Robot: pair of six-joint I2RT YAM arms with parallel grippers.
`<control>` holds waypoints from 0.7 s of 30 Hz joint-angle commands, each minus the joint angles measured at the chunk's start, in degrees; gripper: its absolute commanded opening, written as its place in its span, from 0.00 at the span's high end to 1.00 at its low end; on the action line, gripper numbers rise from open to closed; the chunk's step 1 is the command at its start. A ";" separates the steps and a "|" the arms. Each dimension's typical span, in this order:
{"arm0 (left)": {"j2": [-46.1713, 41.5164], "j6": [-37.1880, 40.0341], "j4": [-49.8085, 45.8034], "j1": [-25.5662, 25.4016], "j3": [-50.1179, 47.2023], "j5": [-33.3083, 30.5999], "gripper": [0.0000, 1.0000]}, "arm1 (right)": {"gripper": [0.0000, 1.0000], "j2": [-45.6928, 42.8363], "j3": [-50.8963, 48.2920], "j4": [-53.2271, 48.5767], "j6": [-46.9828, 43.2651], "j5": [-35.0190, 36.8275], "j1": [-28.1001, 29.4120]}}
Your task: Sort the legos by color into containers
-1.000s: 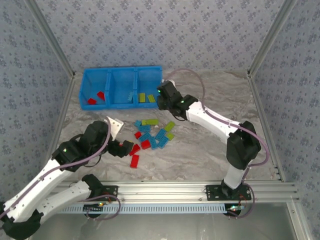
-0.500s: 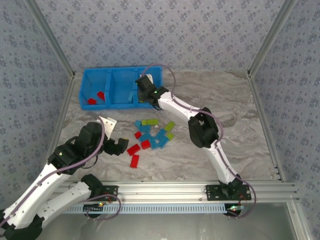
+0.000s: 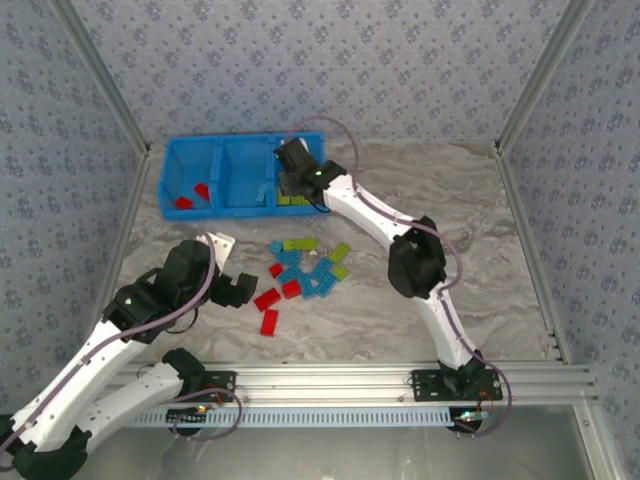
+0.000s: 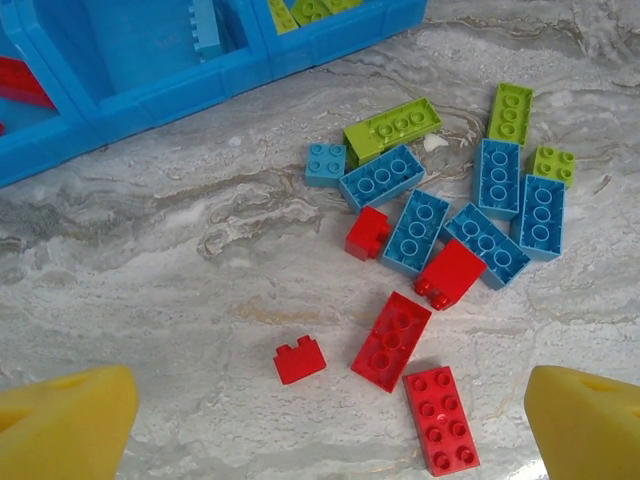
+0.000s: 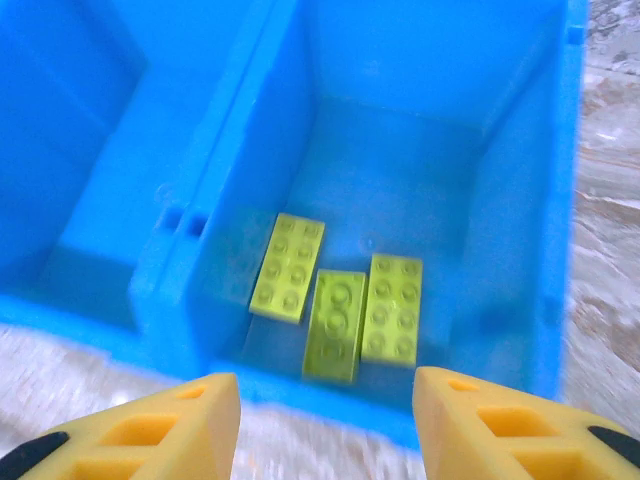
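Right now my right gripper (image 5: pixel 330 432) hangs over the right-hand bin of the containers (image 3: pixel 222 172), which sit along the far edge of the desk (image 3: pixel 480 220) toward its left corner; its yellow fingers (image 5: pixel 150 430) are parted with nothing between them; below, three yellow-green bricks (image 5: pixel 337 325) lie flat, side by side, on that bin's floor; the left bin holds two red bricks (image 3: pixel 203 190) and the middle bin a light blue brick (image 4: pixel 205 25); my left gripper (image 4: pixel 325 430) is spread wide and empty, hovering well above the desk at the near left side of the loose legos (image 3: pixel 300 268); those cluster around the middle of the desk, well apart from the tray; from the left wrist I see light blue pieces (image 4: pixel 420 230) packed together at the heart of the heap, yellow-green pieces (image 4: pixel 392 128) along its far side, and red pieces (image 4: pixel 390 342) scattered on the near side, closest to the left fingers.
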 commanded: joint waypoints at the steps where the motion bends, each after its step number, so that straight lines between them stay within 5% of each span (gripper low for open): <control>1: 1.64 -4.94 2.23 0.37 1.18 2.76 0.01 | 0.48 -14.17 -8.51 -2.43 -1.90 -4.54 2.64; 9: 14.03 -11.52 19.30 -1.89 -1.80 14.12 0.01 | 0.42 -47.68 -44.24 -1.65 4.02 -7.33 9.56; 14: 29.58 -12.13 21.50 -6.82 4.87 9.46 0.01 | 0.39 -62.83 -60.76 -2.82 12.65 -6.72 12.44; 21: 53.27 -11.73 20.32 -9.02 18.95 4.49 0.18 | 0.35 -75.13 -70.91 -4.60 20.08 -4.67 12.20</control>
